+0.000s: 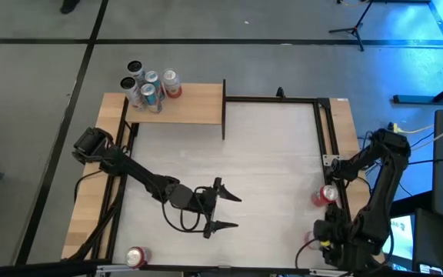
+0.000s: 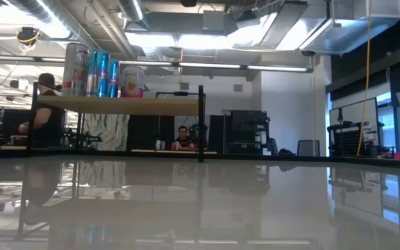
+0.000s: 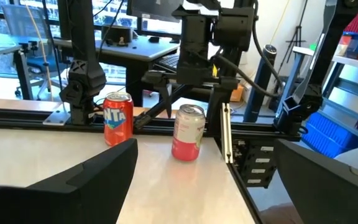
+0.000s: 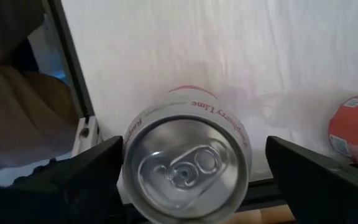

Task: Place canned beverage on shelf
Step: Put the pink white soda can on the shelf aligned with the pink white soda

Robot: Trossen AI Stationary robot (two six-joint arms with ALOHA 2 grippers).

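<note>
The shelf [image 1: 194, 104] is a tan board with a black edge at the table's far left; in the low view [image 2: 151, 105] it stands raised on black legs. Several cans [image 1: 149, 86] stand on its left end. A pink-and-white can [image 4: 188, 165] and an orange can [image 3: 118, 118] stand upright at the table's right edge. My right gripper [image 4: 194, 146] is open above the pink can [image 3: 188, 132], one finger on either side, apart from it. My left gripper [image 1: 238, 212] is open and empty at mid-table, pointing toward those two cans.
A red can [image 1: 135, 256] sits near the table's near left corner. A black frame rail [image 1: 319, 131] runs along the table's right and far sides. People show in the room behind the table [image 2: 182, 137]. Bare white tabletop [image 1: 229, 161] lies between the shelf and my left gripper.
</note>
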